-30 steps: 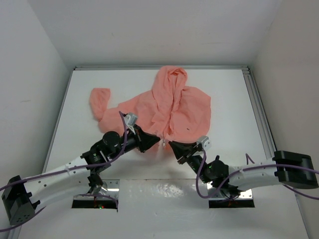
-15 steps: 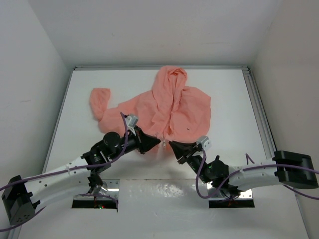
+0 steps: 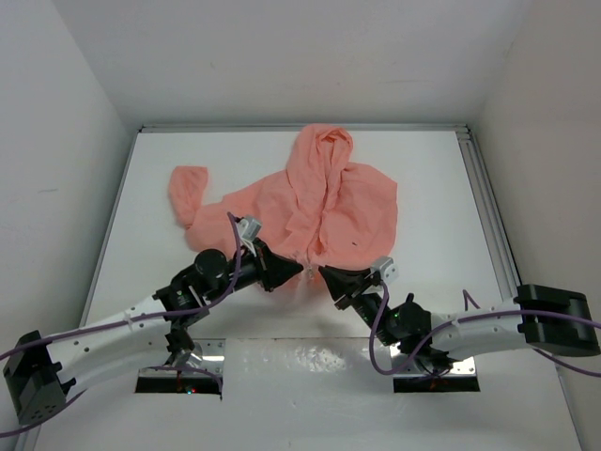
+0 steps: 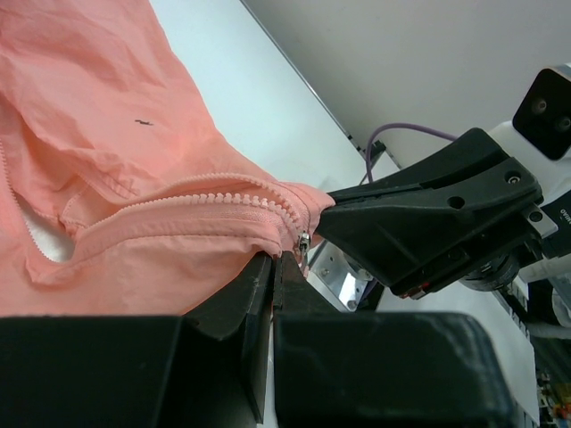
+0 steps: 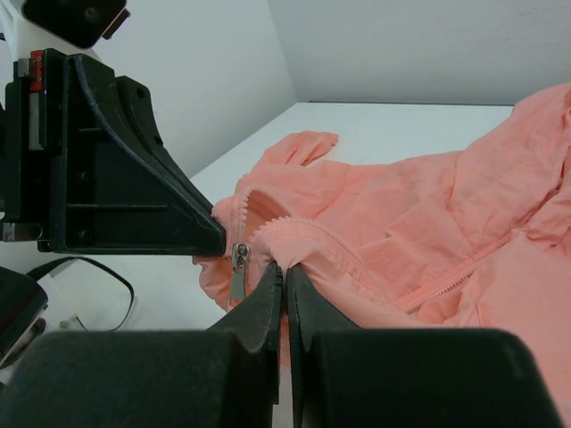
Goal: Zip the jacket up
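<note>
The salmon-pink jacket lies spread on the table with its hood at the far side and its front zipper open at the bottom. A tiny dark mark sits on its right panel. My left gripper is shut on the bottom hem of the left panel, right next to the metal zipper slider. My right gripper is shut on the bottom hem of the other panel, at the end of its zipper teeth. The slider hangs just left of my right fingertips. The two grippers face each other, almost touching.
One sleeve lies out to the far left on the white table. A metal rail runs along the table's right edge. White walls close in the left, right and far sides.
My left gripper has barely moved, with the hem in it. The right arm has not visibly moved.
</note>
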